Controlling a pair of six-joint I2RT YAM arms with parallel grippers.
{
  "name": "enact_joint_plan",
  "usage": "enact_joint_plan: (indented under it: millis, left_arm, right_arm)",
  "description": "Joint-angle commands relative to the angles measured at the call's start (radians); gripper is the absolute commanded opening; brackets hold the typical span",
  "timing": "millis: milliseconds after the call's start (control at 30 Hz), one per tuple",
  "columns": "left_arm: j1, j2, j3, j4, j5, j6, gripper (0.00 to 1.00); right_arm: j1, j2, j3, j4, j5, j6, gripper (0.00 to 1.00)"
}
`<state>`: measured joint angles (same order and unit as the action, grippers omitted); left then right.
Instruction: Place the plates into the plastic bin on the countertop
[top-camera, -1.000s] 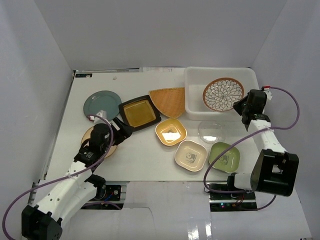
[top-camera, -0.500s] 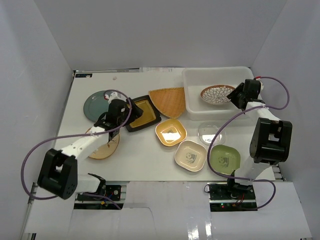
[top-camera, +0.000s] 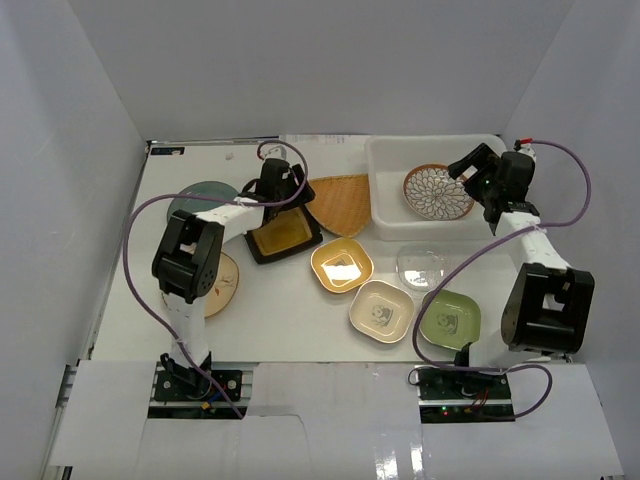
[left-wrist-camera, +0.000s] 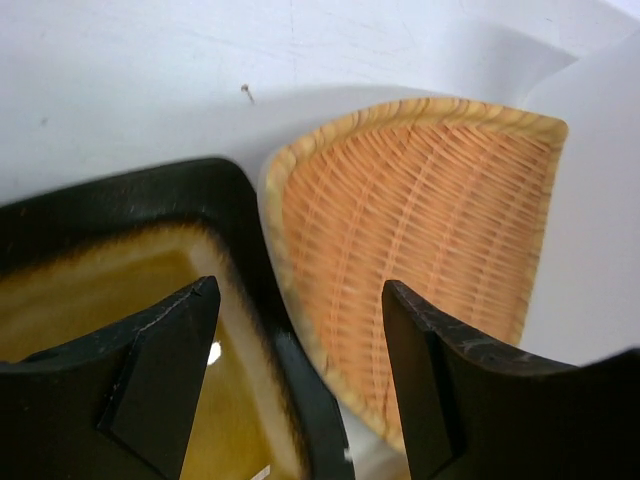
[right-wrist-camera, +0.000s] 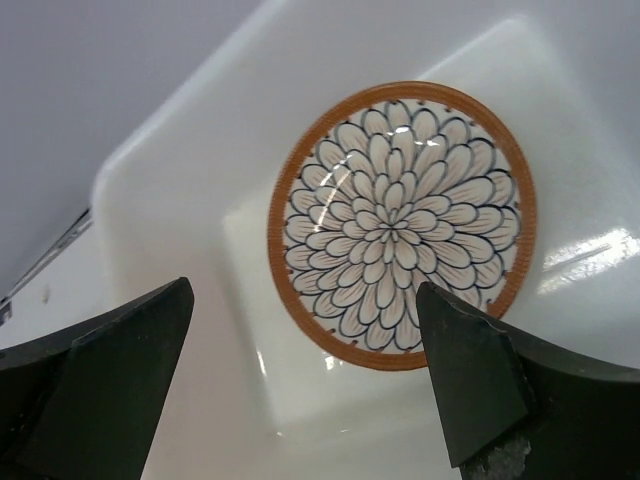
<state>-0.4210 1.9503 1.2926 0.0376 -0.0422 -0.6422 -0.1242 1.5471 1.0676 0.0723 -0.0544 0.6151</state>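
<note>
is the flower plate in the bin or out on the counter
In. The flower plate lies on the floor of the bin, inside its walls; the open right gripper hangs above it.

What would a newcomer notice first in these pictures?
The petal-patterned plate lies alone in the plastic bin at the far right, with the right gripper open above it. At the far centre, the left gripper hangs open over the black-rimmed yellow plate and the woven fan tray.

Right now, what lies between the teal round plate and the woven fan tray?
In the top external view, the black-rimmed yellow rectangular plate lies between the teal round plate and the woven fan tray, with the left gripper open over its edge.
</note>
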Motion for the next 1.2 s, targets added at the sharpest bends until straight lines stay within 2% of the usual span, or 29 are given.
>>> enact_joint_plan:
  millis: [0, 167, 300, 333, 467, 633, 667, 867, 1167]
  left_arm:
    - [0.001, 0.070, 0.103, 0.019, 0.015, 0.059, 0.76]
    - [0.002, 0.153, 0.203, 0.015, 0.015, 0.088, 0.67]
    - [0.002, 0.148, 0.188, 0.067, 0.007, 0.093, 0.51]
    - [0.002, 0.138, 0.177, 0.079, 0.002, 0.090, 0.45]
    - [0.005, 0.148, 0.175, 0.107, 0.019, 0.079, 0.39]
    - [0.011, 0.162, 0.166, 0.119, 0.030, 0.062, 0.09]
    - [0.014, 0.144, 0.157, 0.128, 0.031, 0.050, 0.00]
    - [0.044, -0.034, 0.028, 0.209, 0.024, 0.019, 0.00]
    - [0.103, -0.376, -0.140, 0.347, -0.013, -0.016, 0.00]
  right_arm:
    - [0.004, -0.091, -0.052, 0.106, -0.096, -0.011, 0.98]
    - [0.017, -0.137, -0.145, 0.175, -0.165, 0.009, 0.96]
    - [0.057, -0.174, -0.182, 0.204, -0.191, 0.011, 0.94]
    - [0.063, -0.179, -0.190, 0.208, -0.191, 0.011, 0.94]
    - [0.089, -0.222, -0.227, 0.216, -0.194, 0.009, 0.93]
    - [0.095, -0.289, -0.273, 0.219, -0.197, 0.003, 0.92]
    - [0.098, -0.310, -0.276, 0.218, -0.197, 0.000, 0.91]
    - [0.129, -0.357, -0.207, 0.176, -0.254, -0.081, 0.93]
    - [0.369, -0.291, -0.071, 0.057, -0.282, -0.268, 0.98]
